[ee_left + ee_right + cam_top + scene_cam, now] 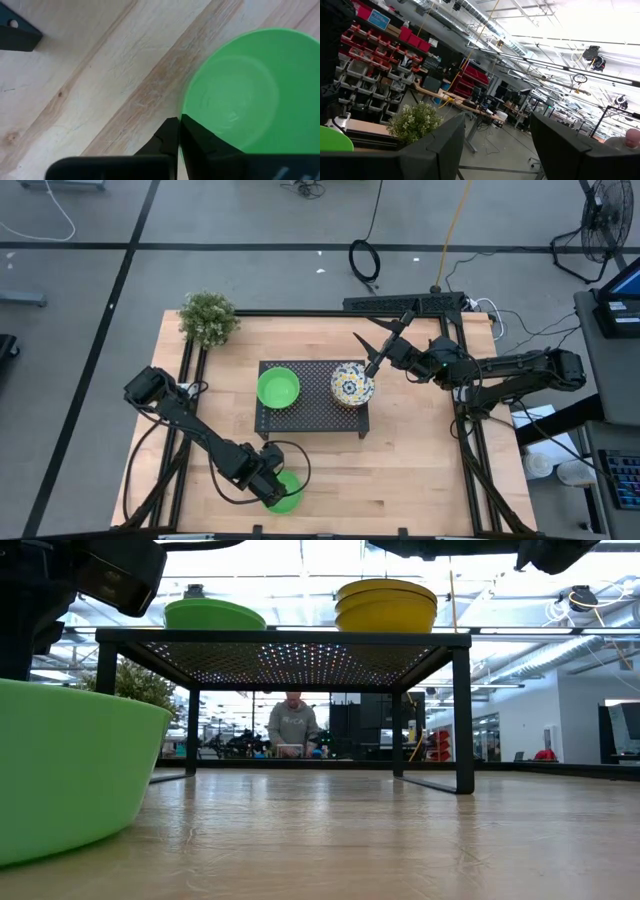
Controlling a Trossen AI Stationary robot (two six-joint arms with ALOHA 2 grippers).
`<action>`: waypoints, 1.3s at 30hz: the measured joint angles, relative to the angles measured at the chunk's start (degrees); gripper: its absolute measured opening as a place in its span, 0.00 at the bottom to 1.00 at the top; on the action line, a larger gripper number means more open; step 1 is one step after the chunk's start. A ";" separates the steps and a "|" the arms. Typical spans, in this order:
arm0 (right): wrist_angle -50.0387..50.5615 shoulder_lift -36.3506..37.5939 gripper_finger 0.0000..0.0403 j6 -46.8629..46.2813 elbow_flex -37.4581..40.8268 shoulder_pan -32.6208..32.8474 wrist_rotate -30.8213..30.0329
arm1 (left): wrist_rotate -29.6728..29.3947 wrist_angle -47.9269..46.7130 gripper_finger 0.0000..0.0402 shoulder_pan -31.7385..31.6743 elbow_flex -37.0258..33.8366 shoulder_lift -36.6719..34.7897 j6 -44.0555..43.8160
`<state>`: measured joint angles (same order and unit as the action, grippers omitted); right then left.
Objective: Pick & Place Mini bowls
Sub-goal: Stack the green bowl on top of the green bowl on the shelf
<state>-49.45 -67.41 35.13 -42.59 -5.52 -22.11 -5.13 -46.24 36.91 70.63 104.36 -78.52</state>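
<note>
A plain green mini bowl (290,496) sits on the wooden table near its front edge, and my left gripper (272,484) is shut on its rim. The low view shows that bowl (70,770) large at the left, its base on the table. On the black perforated rack (310,418) stand another green bowl (278,387) and a stack of two floral bowls (352,385), whose undersides look yellow (385,605) from table height. My right gripper (383,340) is open and raised above the rack's far right corner, holding nothing. My left gripper pinches the green bowl's rim (183,118) on the side toward the table's left, one finger (167,137) outside the wall and the other (205,142) inside the bowl. The fingers come from above, pointing down. The bowl stands upright on the table.
A small bushy potted plant (208,317) stands at the table's far left corner. The rack stands on thin legs (462,710) in the middle of the table. Bare wood lies to the right of the rack (430,460). A person (292,725) is in the room beyond.
</note>
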 joint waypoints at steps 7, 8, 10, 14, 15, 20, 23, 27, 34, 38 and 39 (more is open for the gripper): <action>0.00 0.00 0.53 0.00 -0.02 -0.02 0.01 | -0.03 0.00 0.03 0.00 0.00 0.00 0.04; 0.00 0.02 0.53 0.00 0.00 0.00 0.00 | -0.03 0.00 0.03 0.00 0.00 0.00 0.04; 0.00 0.02 0.53 -0.02 -0.01 0.00 0.01 | -0.03 0.02 0.02 0.00 0.00 0.00 0.07; 0.00 0.01 0.53 -0.02 -0.02 0.00 0.00 | -0.03 0.02 0.02 0.00 0.00 0.00 0.07; 0.00 0.02 0.53 -0.01 -0.01 0.00 0.00 | -0.03 0.02 0.03 0.00 0.00 0.00 0.08; -0.01 0.02 0.53 -0.02 -0.02 -0.01 0.01 | -0.03 0.02 0.01 0.00 0.00 0.00 0.17; -0.01 0.01 0.53 -0.01 -0.01 -0.01 0.01 | -0.10 0.01 0.02 0.00 0.00 0.00 0.17; 0.00 0.02 0.53 0.00 -0.02 0.00 0.00 | -0.45 -0.01 0.03 0.00 0.00 0.00 0.40; -0.01 0.02 0.53 -0.01 -0.01 -0.01 0.02 | 2.54 5.71 0.03 -0.62 -0.02 -2.04 3.11; -0.02 0.02 0.53 -0.02 -0.02 0.00 0.02 | 1.21 7.85 0.01 -0.57 -0.02 -5.59 8.90; -0.02 0.01 0.53 0.00 0.00 -0.02 0.02 | 0.03 7.69 0.02 -0.55 0.00 -6.76 9.17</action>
<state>-49.47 -67.40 35.14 -42.59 -5.54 -22.09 -5.10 -38.55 36.36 70.63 97.60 -69.35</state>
